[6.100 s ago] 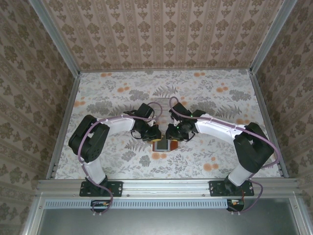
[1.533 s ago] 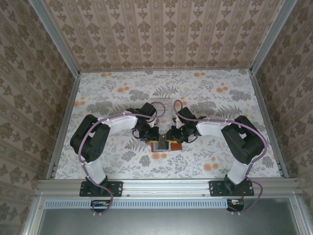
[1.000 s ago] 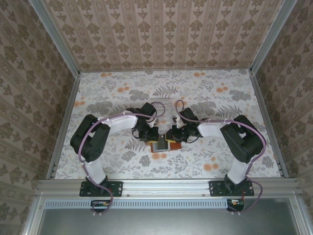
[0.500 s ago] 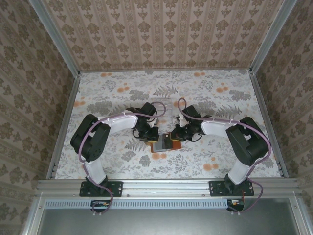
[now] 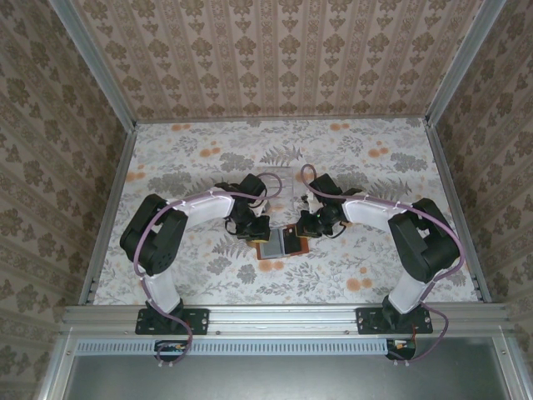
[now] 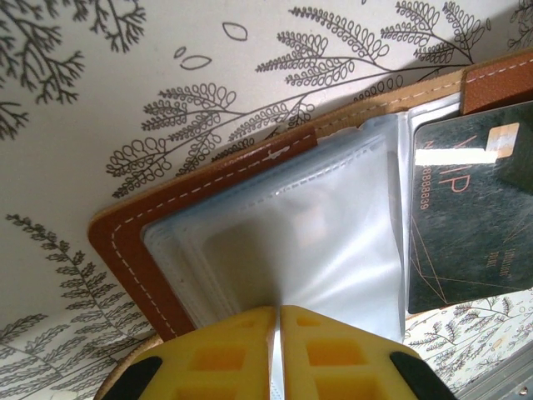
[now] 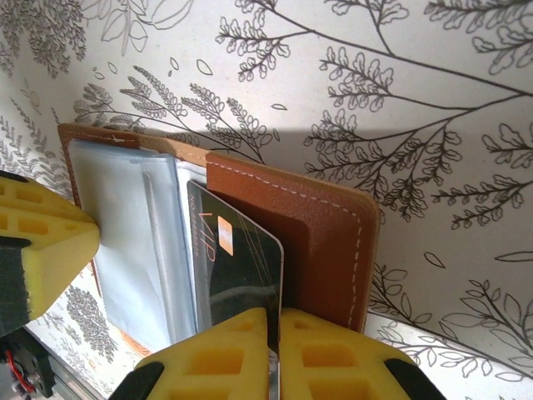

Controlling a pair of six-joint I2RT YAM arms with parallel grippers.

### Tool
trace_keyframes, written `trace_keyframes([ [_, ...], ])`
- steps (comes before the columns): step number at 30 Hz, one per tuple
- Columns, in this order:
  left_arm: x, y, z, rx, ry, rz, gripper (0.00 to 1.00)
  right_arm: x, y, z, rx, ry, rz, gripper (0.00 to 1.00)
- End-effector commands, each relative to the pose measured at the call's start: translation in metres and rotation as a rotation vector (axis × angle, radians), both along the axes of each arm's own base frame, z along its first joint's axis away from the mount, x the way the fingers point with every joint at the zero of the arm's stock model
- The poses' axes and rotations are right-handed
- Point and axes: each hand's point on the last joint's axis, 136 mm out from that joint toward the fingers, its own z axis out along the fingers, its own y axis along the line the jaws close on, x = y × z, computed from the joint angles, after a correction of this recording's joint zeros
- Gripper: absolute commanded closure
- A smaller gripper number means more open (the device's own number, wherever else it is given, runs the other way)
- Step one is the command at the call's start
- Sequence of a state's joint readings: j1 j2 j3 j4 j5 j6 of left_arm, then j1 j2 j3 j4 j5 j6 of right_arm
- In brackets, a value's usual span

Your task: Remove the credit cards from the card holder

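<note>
Floral table (image 5: 183, 167) | right hand (image 7: 273, 329) pinches dark card (image 7: 237, 267) (atop card holder (image 7: 325, 242)) | left hand (image 6: 276, 321) pinches sleeve (image 6: 291, 242)

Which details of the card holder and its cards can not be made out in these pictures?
Left wrist view: whether more cards lie in the clear sleeves of the card holder; cloudy plastic and glare hide it.
Right wrist view: the dark card's near end, hidden between the fingers of the right hand and cut by the bottom edge.
Top view: the card holder's inside, too small and partly covered by the left hand.
</note>
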State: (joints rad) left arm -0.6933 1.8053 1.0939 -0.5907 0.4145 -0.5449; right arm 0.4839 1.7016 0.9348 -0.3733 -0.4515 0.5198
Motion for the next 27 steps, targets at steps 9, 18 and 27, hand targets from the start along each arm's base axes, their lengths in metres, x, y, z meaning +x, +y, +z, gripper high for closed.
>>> trace_keyframes([
  [9,-0.002,0.008,-0.007,0.043,0.016,-0.002,0.86,-0.002,0.016,0.008,0.124,0.043,-0.033,0.83],
  [18,0.004,0.005,0.002,0.025,-0.017,0.004,0.86,-0.005,0.026,0.009,0.182,0.061,-0.048,0.81],
  [27,0.007,0.019,0.027,0.039,-0.08,0.049,0.81,-0.012,0.007,-0.004,0.074,0.065,-0.088,0.87],
])
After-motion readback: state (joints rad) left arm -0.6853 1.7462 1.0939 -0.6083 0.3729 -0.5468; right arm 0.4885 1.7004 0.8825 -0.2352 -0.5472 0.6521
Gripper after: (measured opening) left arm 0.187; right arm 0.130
